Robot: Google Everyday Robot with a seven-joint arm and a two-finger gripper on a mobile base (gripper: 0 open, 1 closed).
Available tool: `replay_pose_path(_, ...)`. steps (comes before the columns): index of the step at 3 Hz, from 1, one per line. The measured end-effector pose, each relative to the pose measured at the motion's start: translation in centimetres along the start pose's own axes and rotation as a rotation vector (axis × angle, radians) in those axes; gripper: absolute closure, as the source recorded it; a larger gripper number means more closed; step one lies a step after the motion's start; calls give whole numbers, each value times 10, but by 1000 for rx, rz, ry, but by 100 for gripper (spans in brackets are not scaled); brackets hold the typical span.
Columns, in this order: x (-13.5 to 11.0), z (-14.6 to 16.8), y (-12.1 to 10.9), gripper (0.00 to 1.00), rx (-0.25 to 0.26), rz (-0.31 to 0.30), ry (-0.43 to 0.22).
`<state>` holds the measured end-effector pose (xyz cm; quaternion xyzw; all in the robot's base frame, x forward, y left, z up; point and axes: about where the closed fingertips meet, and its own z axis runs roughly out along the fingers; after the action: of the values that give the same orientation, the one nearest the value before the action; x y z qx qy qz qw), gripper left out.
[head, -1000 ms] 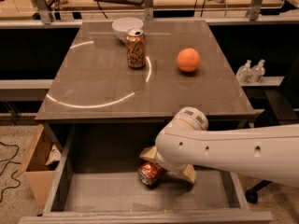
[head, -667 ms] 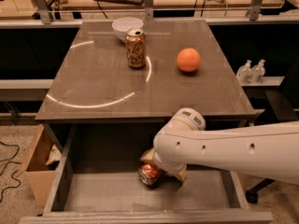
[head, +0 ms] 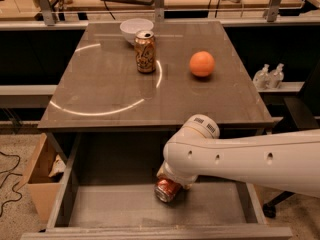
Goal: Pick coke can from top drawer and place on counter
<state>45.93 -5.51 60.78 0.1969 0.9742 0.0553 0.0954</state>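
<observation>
The coke can (head: 167,190), red with a silver top, lies tilted on the flat bottom of the open top drawer (head: 115,209), near its middle. My white arm reaches in from the right, and its wrist (head: 192,154) sits right over the can. My gripper (head: 169,178) is down at the can's upper side, mostly hidden behind the wrist. I cannot tell whether it holds the can. The counter (head: 100,89) is the glossy grey-brown tabletop above the drawer.
On the counter stand a gold-brown can (head: 145,52), a white bowl (head: 134,29) behind it and an orange (head: 202,64) to the right. A cardboard box (head: 37,176) sits on the floor at the left. Two small bottles (head: 267,76) stand at the right.
My gripper has been closing at the coke can, so the gripper parts that showed beside the can now show less. The can stays in about the same spot in the drawer.
</observation>
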Motion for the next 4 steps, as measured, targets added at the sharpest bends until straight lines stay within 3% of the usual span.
replay_pose_path(1, 0, 0, 0, 95, 0, -20, -1)
replay_pose_path(3, 0, 0, 0, 100, 0, -20, -1)
replay_pose_path(4, 3, -15, 5, 100, 9, -109, -34)
